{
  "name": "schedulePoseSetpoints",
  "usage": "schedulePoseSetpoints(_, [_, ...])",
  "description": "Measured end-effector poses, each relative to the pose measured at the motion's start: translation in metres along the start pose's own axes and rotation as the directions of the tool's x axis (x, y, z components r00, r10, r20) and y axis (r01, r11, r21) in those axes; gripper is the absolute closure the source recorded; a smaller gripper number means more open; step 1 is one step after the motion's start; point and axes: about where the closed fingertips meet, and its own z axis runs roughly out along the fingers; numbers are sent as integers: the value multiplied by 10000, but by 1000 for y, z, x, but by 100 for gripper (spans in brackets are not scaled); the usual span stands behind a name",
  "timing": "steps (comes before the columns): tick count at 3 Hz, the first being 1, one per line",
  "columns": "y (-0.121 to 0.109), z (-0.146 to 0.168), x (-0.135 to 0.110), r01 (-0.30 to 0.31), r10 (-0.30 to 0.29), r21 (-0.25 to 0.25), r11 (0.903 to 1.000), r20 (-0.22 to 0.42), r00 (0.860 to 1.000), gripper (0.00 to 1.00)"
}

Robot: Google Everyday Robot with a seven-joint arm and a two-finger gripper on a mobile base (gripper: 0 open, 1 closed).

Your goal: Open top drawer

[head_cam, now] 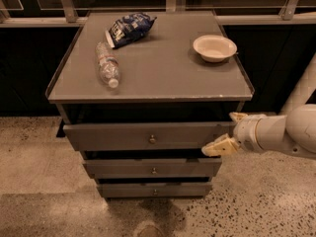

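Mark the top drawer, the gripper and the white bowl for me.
top drawer [113,135]: camera view, bare front left of its knob.
gripper [218,134]: camera view, midway between fingertips, at the drawer's right end.
white bowl [215,58]: camera view, near rim.

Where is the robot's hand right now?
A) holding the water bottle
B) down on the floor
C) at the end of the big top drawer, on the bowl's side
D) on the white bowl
C: the end effector is at the end of the top drawer front, on the side under the bowl. It is away from the knob and lower than the water bottle.
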Motion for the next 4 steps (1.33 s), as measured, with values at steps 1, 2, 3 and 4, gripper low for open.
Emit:
schedulePoseSetpoints(1, [0, 0, 0, 0, 0, 0, 10000, 0, 10000, 41])
schedulePoseSetpoints(2, [0, 0, 0, 1, -1, -1, 10000, 0, 10000, 64])
schedulePoseSetpoints(3, [0, 0, 0, 1, -1, 0, 10000, 0, 10000, 87])
schedulePoseSetpoints(4, [-6, 15, -1, -179, 167, 343, 9993, 354, 9992, 100])
